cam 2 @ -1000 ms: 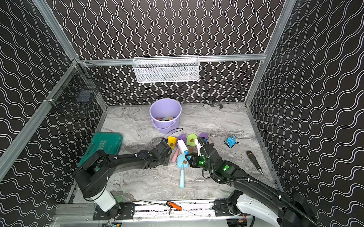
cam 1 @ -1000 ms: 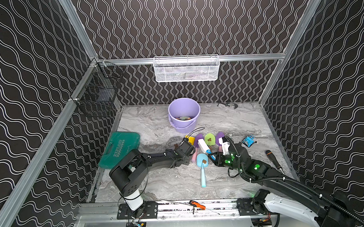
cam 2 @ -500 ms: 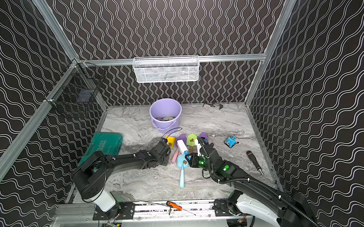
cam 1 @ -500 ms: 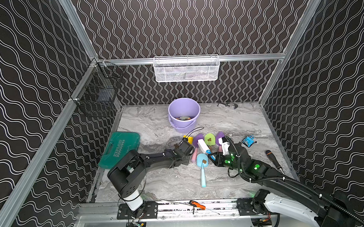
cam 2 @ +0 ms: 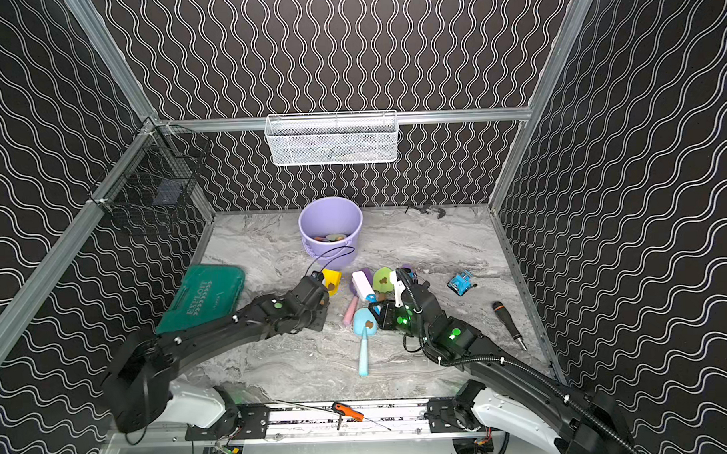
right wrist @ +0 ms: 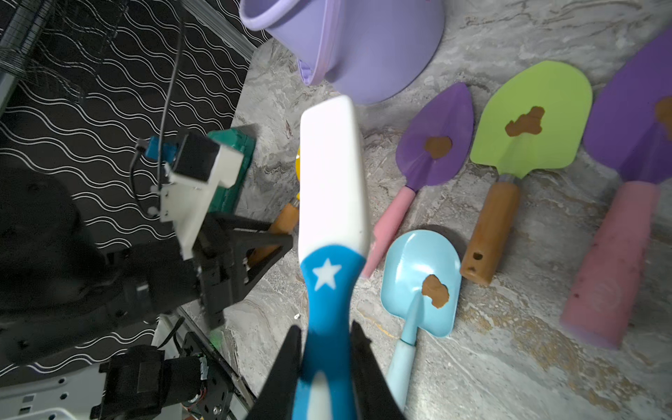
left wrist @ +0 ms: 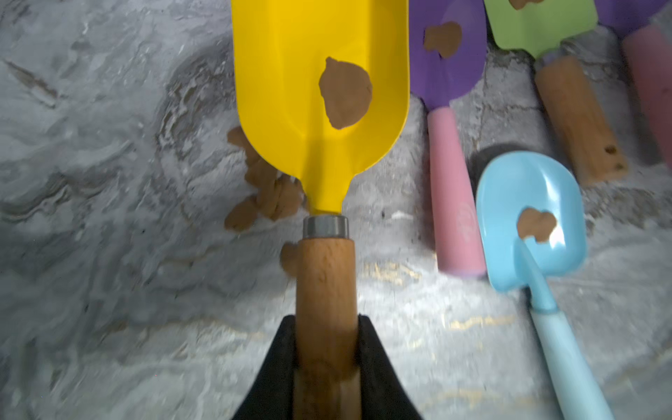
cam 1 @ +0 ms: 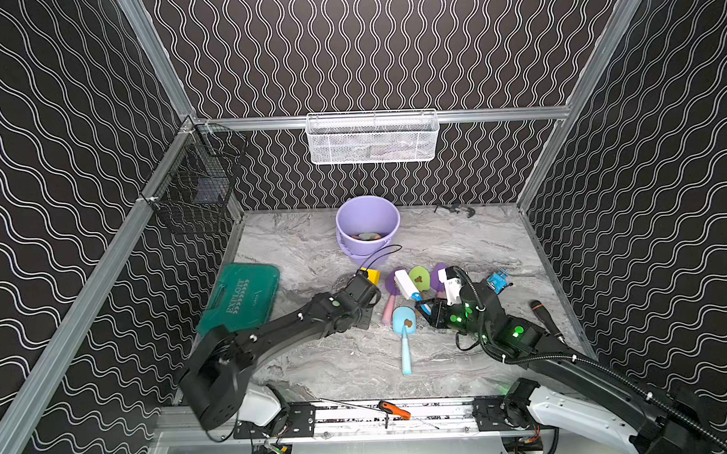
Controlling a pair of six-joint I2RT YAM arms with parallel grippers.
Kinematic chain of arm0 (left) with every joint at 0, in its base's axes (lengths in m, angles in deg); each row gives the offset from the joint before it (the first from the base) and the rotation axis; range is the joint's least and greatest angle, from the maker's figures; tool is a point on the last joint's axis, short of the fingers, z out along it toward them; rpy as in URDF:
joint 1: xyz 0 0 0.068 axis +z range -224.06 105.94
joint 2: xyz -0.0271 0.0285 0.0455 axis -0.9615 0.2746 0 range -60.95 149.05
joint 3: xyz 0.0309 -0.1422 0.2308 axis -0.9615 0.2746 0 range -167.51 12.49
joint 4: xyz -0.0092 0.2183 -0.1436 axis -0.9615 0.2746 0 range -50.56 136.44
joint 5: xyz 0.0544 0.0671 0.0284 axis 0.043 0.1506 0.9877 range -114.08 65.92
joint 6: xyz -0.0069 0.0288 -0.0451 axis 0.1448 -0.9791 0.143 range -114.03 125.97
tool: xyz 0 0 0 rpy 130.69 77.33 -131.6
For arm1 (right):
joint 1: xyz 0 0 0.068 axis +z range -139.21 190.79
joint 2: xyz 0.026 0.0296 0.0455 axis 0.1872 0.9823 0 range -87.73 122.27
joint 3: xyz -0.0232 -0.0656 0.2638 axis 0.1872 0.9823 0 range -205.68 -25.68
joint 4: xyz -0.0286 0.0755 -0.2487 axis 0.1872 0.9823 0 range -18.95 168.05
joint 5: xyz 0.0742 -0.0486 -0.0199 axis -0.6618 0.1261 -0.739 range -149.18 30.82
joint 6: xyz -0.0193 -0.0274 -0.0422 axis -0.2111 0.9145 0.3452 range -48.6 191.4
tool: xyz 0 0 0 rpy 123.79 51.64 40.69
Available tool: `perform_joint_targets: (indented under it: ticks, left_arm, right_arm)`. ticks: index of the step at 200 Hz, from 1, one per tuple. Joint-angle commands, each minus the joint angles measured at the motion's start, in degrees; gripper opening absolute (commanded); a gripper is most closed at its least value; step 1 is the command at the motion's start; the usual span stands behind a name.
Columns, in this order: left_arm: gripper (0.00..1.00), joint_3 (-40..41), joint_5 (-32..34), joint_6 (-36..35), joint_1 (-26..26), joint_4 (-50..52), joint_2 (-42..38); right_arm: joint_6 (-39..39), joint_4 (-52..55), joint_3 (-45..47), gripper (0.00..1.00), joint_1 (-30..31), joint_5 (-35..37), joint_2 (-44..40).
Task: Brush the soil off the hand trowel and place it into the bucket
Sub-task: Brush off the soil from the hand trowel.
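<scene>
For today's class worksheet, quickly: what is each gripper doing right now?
Left gripper: closed, holding the yellow trowel by its wooden handle.
Right gripper: closed, holding the blue and white brush.

left tool (left wrist: 326, 322) closed since earlier, gripping yellow trowel (left wrist: 283, 91) handle

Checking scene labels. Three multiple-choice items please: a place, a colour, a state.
1. Where is the bucket? A held in the air B upright on the table C tipped over
2. Blade colour of the trowel in the left claw? A green B light blue C yellow
3. Right claw? A open, empty B shut on the brush C shut on a trowel

B: it stands on the table in both top views. C: yellow blade past the clamped handle. B: its jaws clamp the brush handle.
</scene>
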Motion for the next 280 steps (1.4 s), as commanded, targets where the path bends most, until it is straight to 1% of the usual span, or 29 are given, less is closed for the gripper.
perform_joint_targets:
  ticks: [1, 17, 25, 34, 63, 85, 112, 132, 148, 164, 173, 176, 190, 217, 229, 262, 280]
  left_arm:
    - [0.0, 0.7, -1.8, 2.8, -0.2, 8.4, -4.5]
    - [0.0, -0.7, -1.7, 3.7, -0.3, 13.9, -6.8]
    - [0.0, -1.5, -2.5, 2.7, -0.5, 16.0, -7.4]
    - [0.0, -1.6, -3.3, 0.9, -1.2, 16.7, -8.3]
    - [0.0, -1.6, 0.9, 0.1, -2.1, 19.3, -10.6]
    - [0.0, -1.6, 2.6, -0.6, -2.2, 19.9, -10.4]
    - [0.0, -1.1, 2.8, -1.1, -2.4, 19.5, -10.5]
    - [0.0, -0.9, 3.4, -0.7, -2.5, 19.3, -10.6]
    - [0.0, -1.5, 4.4, -0.5, -2.6, 20.1, -9.7]
    - [0.0, -1.8, 5.3, -0.3, -2.9, 20.7, -9.3]
    - [0.0, -1.9, 6.1, -0.3, -3.1, 20.9, -9.4]
    - [0.0, -2.0, 6.5, -0.3, -3.2, 21.1, -9.4]
    - [0.0, -2.2, 7.9, -0.4, -3.7, 22.0, -9.4]
    - [0.0, -2.2, 9.3, -0.6, -3.6, 23.2, -10.4]
    - [0.0, -2.3, 9.4, -0.7, -3.6, 23.8, -10.3]
    - [0.0, -1.9, 8.6, -0.4, -3.6, 23.3, -10.1]
    - [0.0, -1.7, 8.1, -0.1, -3.6, 23.1, -10.4]
  right_arm:
    - [2.3, 2.6, -2.6, 0.0, 1.1, -1.3, 1.1]
    - [3.5, 6.3, -6.4, 0.0, 2.7, -1.1, 3.6]
    - [4.1, 7.8, -8.4, 0.0, 3.4, -1.2, 4.8]
    - [5.2, 8.2, -9.7, 0.0, 4.5, -1.6, 5.8]
    - [8.2, 7.9, -12.1, 0.0, 8.6, -0.7, 8.2]
    - [9.2, 10.1, -15.5, 0.0, 11.1, -0.7, 13.1]
    - [10.0, 11.1, -19.1, 0.0, 14.0, -1.3, 18.9]
    - [10.5, 10.9, -20.6, 0.0, 14.6, -2.7, 22.7]
    - [10.0, 12.0, -21.5, 0.0, 14.6, -1.3, 25.4]
    - [9.5, 12.6, -21.5, 0.0, 14.3, 2.4, 27.4]
    - [9.5, 12.9, -21.5, 0.0, 13.6, 3.1, 28.6]
    - [9.4, 13.1, -23.0, 0.0, 13.4, 3.4, 29.1]
    - [9.5, 14.1, -24.6, 0.0, 12.1, 5.0, 31.1]
    - [10.1, 13.7, -27.0, 0.0, 11.4, 6.9, 31.3]
    - [11.1, 12.7, -27.5, 0.0, 11.4, 5.3, 30.6]
    - [12.2, 6.8, -25.0, 0.0, 11.8, -6.2, 28.8]
    - [12.2, 5.0, -23.7, 0.0, 13.0, -9.6, 29.0]
